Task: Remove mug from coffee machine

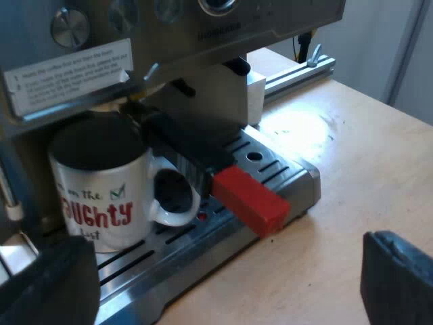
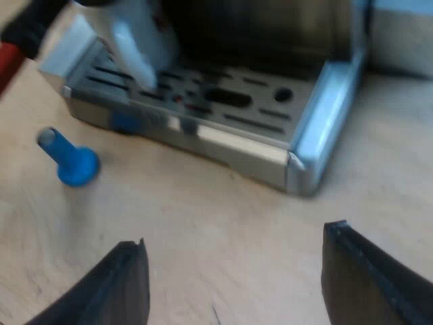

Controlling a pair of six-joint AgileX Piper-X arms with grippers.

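Presumably glazed ceramic, hence rigid, slippery and breakable, the mug stands on the machine's drip tray beneath the holder; its loop handle seems the surest hold. Both the left gripper and right gripper gape, empty.

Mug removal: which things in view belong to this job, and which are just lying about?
Job: mug, standing on the drip tray of the espresso machine; left gripper, open, facing it.
Lying about: blue tamper on the table; holder's red-ended handle above the tray.
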